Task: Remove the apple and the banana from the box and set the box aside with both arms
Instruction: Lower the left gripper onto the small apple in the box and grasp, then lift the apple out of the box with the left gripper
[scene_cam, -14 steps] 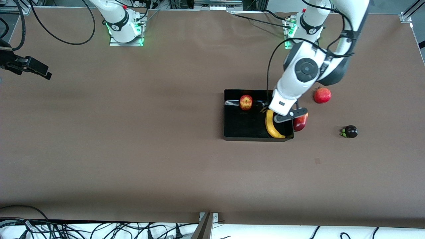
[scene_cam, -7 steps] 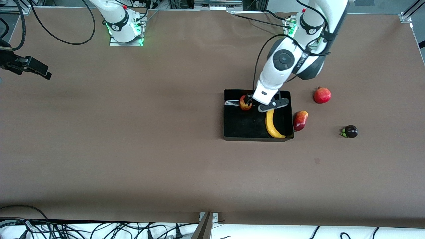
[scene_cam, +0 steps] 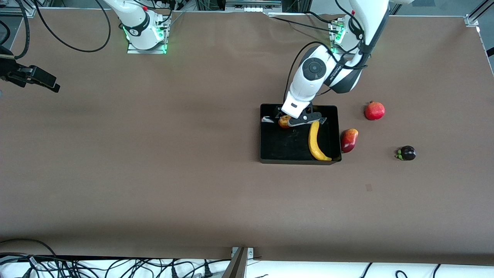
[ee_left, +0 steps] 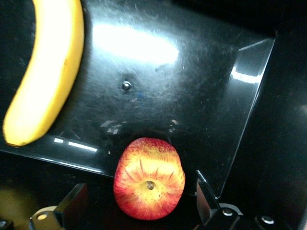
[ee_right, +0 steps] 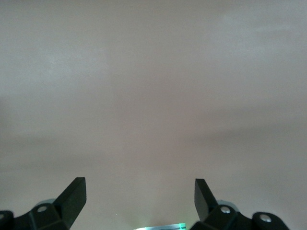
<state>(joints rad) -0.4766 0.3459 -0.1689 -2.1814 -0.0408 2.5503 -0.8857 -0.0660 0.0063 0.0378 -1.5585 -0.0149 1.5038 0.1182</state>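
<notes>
The black box (scene_cam: 281, 148) sits on the table toward the left arm's end. The yellow banana (scene_cam: 316, 141) lies in it. The red-yellow apple (scene_cam: 284, 122) lies in the box's corner farther from the front camera, partly hidden by my left gripper (scene_cam: 290, 118). In the left wrist view the apple (ee_left: 149, 184) lies between the open fingers of the left gripper (ee_left: 139, 191), not gripped, on the box floor (ee_left: 192, 86) with the banana (ee_left: 45, 72) beside it. My right gripper (scene_cam: 36, 79) waits open and empty over the right arm's end of the table; its wrist view (ee_right: 139, 187) shows only tabletop.
A red-yellow fruit (scene_cam: 349, 139) lies against the box's outer wall. A round red fruit (scene_cam: 374, 111) and a dark purple fruit (scene_cam: 407, 153) lie on the table farther toward the left arm's end.
My left gripper has moved from over the banana and box wall to the apple's corner and come down around the apple. The right arm has not moved.
</notes>
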